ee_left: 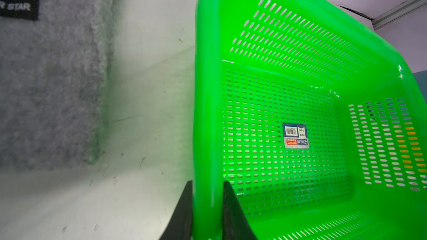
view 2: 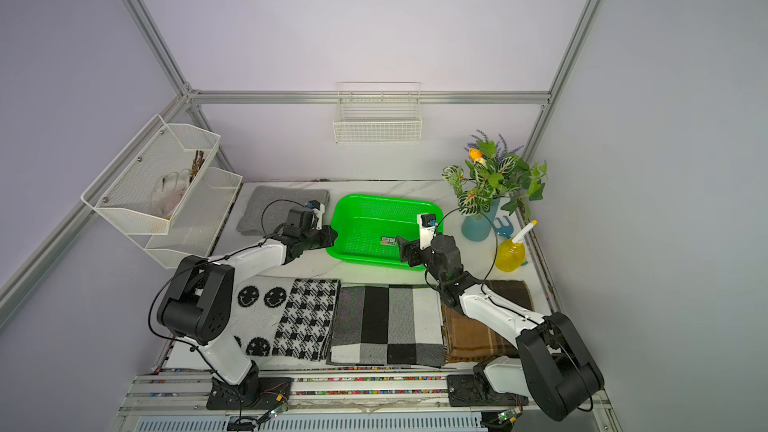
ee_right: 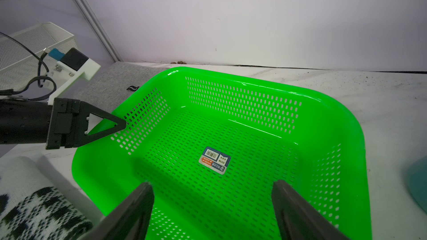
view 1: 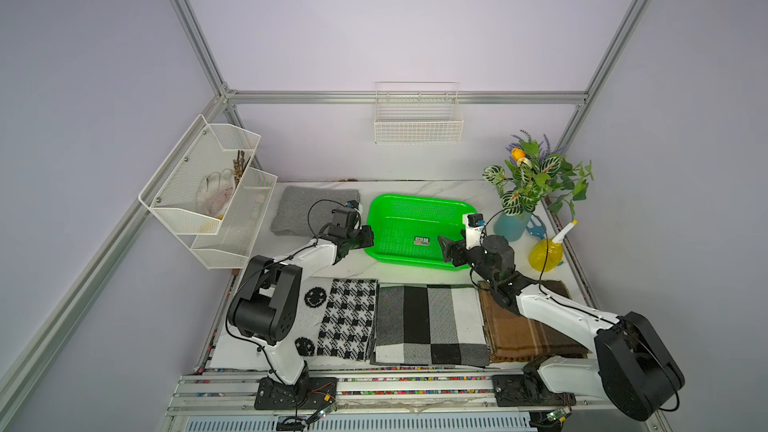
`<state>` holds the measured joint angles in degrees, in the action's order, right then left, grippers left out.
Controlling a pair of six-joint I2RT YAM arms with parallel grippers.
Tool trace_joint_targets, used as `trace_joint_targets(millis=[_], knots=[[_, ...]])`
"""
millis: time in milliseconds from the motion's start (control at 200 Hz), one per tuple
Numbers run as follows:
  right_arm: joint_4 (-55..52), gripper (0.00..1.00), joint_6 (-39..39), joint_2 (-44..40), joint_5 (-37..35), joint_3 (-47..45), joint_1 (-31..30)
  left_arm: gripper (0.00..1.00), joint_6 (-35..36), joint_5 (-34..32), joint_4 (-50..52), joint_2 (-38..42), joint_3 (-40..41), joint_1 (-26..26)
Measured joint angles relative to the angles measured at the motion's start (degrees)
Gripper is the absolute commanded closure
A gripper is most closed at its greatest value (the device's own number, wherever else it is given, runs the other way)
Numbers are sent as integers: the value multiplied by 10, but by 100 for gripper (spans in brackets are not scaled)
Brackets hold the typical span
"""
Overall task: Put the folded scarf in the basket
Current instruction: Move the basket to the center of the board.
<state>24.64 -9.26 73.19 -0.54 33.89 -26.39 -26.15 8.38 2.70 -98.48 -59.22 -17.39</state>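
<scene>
The basket (view 1: pixel 415 198) stands toward the back of the bench (view 1: pixel 465 191), long axis left to right, with no scarf in it. The left end effector (ee_left: pixel 207 183) is pinched narrow on the basket's left rim, one finger inside and one outside. The right end effector (ee_right: pixel 213 182) hangs wide and holds nothing over its near right corner. A grey scarf (view 1: pixel 311 209) lies left of the basket. A houndstooth scarf (view 1: pixel 349 317), a block-patterned scarf (view 1: pixel 430 322) and a brown scarf (view 1: pixel 528 330) line its near side, closest to the right arm. I cannot tell which scarf is meant.

Wire wall basket (view 1: pixel 417 122), mesh shelf (view 1: pixel 208 197), blue vase (view 1: pixel 513 225) near yellow bottle (view 1: pixel 544 256)
</scene>
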Motion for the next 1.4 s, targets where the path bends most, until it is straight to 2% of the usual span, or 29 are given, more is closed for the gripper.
trace_joint_targets(millis=[240, 405, 610, 745, 875, 1010, 1225, 1400], knots=[[-22, 14, -8, -16, 0, -1, -4, 69, 2, -17, 4, 37, 23, -4], [-35, 14, -12, -16, 0, -3, -7, 68, 2, -22, 0, 43, 40, -4], [-83, 15, -28, -32, 3, -3, -15, 51, 2, -24, 2, 66, 57, -4], [-141, 16, -49, -67, 2, -3, -32, 45, 2, -38, 21, 147, 81, -7], [-210, 19, -73, -114, -1, -3, -49, 45, 1, -58, 34, 268, 113, -15], [-301, 19, -100, -168, 2, -3, -56, 49, -16, -61, 30, 379, 189, -39], [-387, 20, -139, -281, -1, -37, -59, 50, -61, -52, 66, 458, 308, -111], [-402, 22, -175, -282, 8, -80, -59, 48, -89, -52, 76, 496, 337, -160]])
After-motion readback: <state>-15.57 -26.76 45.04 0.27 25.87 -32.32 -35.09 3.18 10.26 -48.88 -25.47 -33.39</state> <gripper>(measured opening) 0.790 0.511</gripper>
